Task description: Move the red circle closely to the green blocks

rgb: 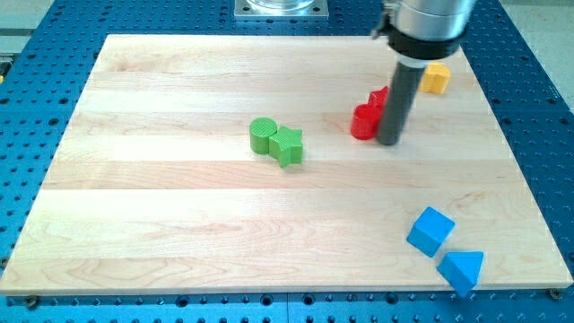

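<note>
The red circle (363, 122) lies right of the board's middle, touching a second red block (378, 97) just above and right of it, partly hidden by the rod. My tip (389, 141) rests on the board right beside the red circle, at its right edge. The green circle (262, 135) and the green star (288, 145) sit together near the board's centre, about a hand's width to the left of the red circle.
A yellow block (436, 79) sits at the view's upper right, behind the rod. A blue cube (430, 231) and a blue triangle (462, 267) lie at the lower right. The wooden board (179, 224) lies on a blue perforated table.
</note>
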Tool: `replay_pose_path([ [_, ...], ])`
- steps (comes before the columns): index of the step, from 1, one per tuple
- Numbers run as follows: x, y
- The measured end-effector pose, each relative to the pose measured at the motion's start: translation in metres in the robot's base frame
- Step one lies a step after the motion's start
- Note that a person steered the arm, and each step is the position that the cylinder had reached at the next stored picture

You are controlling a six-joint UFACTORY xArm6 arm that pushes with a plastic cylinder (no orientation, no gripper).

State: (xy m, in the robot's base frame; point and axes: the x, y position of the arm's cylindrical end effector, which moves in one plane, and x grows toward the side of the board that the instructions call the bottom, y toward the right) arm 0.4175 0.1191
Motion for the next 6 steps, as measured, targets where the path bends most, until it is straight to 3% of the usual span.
replay_pose_path([
  [1,-0.015,-0.051],
  [3,-0.071,-0.020],
  [4,-0.071,-0.054],
  [5,-0.032,-0.079],
  [6,-0.052,-0.058],
])
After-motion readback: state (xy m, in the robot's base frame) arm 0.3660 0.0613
